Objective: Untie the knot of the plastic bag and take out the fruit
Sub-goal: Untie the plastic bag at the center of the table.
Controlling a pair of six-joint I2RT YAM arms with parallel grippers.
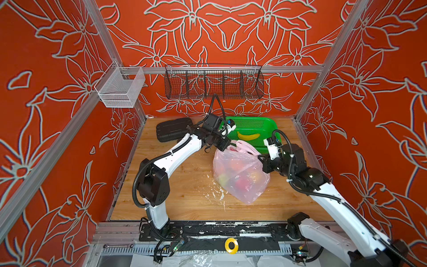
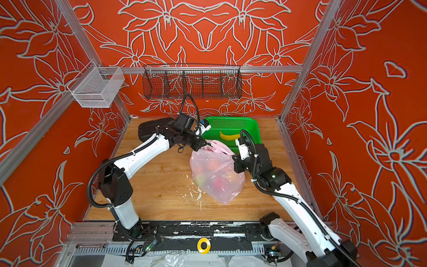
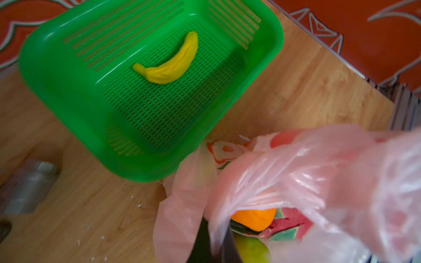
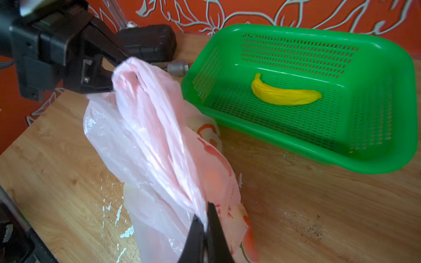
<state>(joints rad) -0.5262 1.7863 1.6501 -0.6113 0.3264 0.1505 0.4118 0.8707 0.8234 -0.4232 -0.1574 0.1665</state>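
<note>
Located plastic bag (image 1: 240, 175) on bench (image 1: 180, 189), just off centre toward 3 o'clock, slumped with its base down.

Logged left hand (image 1: 228, 144) at the bag's 11 o'clock edge, closed on the upper film by a handle loop. Logged right hand (image 4: 206, 219) at the bag's 2 o'clock edge, pinched tight on a gathered strip of film. Found that strip stretched between the two.

Spotted fruit (image 3: 252, 218) through the bag's mouth in the left wrist view: an orange one, with a pale green one just beside it. Saw more only as coloured blurs through the wall in both top views. Could not count them.

Judged film thin, limp, slick and crinkly, so likely to tear or slide out under a hard pull. Expect a light load, free to roll and shift the bag. Best to take hold of bunched plastic at handle or rim, never a single layer. Judged fruit round and smooth; best to close across the widest part, reaching in through the mouth.

Noted green basket (image 1: 253, 120) at bench 1 o'clock, just beside the bag, with a banana (image 1: 248, 136) inside.
</note>
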